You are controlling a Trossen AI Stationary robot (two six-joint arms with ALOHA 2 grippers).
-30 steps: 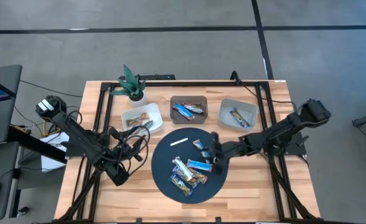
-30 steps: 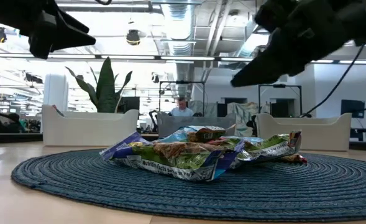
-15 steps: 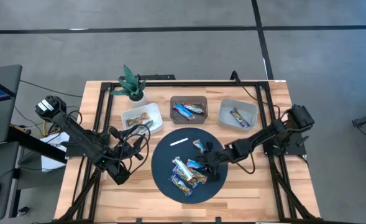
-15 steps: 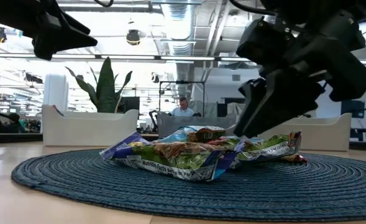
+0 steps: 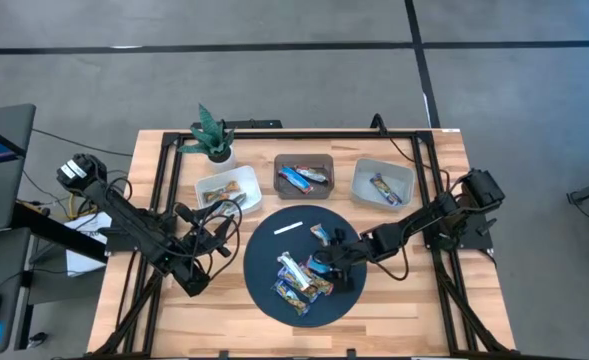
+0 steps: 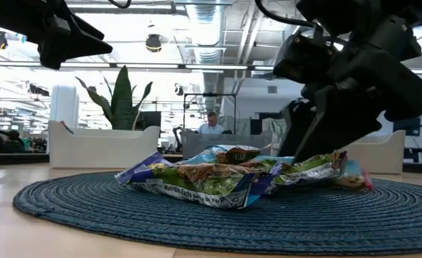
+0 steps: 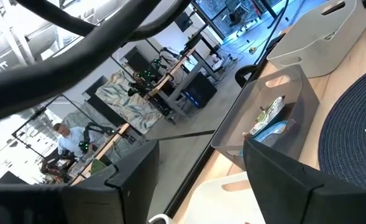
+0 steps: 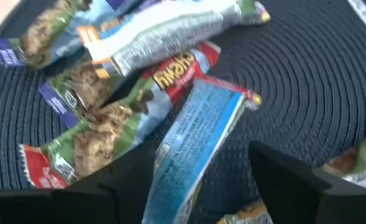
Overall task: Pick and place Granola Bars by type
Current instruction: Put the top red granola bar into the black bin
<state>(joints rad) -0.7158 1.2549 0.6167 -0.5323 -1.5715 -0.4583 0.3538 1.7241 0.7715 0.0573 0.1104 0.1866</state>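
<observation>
One camera hangs overhead, looking straight down on the whole table [image 5: 154,300]. Another sits at tabletop level, facing across the blue mat [image 6: 196,222] into the room. Each wrist camera peers forward between its own jaws; all show the mat.

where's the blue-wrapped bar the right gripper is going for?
In the high view the blue bar lies right of centre on the round mat, against the bar pile, with the open right gripper straddling it.

Small potted plant [image 5: 212,135] at the table's [image 5: 394,310] far left corner; white strip [image 5: 288,227] on round blue mat [image 5: 259,258]
</observation>
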